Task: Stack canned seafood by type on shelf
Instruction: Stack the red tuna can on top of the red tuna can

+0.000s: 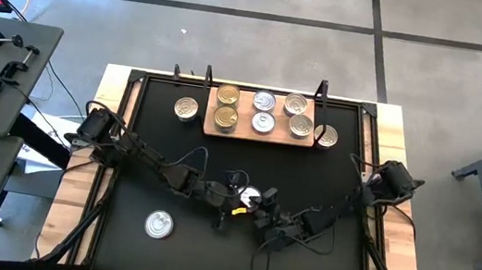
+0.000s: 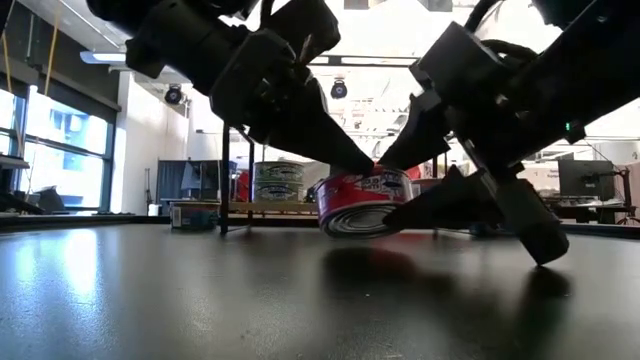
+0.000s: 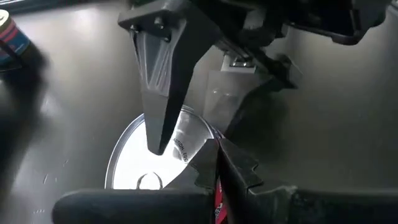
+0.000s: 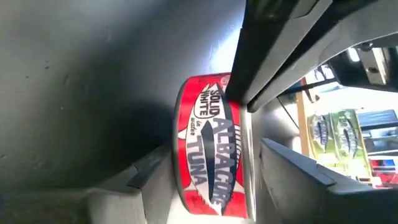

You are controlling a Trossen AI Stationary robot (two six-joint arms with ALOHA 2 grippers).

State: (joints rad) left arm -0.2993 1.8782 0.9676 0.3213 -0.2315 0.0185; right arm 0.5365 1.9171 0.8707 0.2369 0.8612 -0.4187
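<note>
The red tuna can point(image 2: 365, 200) is a short round tin with a printed paper label and a smooth silver lid. It is held up off the matte black surface point(image 1: 199, 241), near the middle, a little tilted, so its short axis leans away from vertical. The right tool point(image 1: 262, 203) stands with its dark fingers around the can's sides. The left tool point(image 1: 235, 197) has its fingers fully together, tips at the can's rim. Other cans stand flat on the pale wood shelf point(image 1: 243, 133).
</note>
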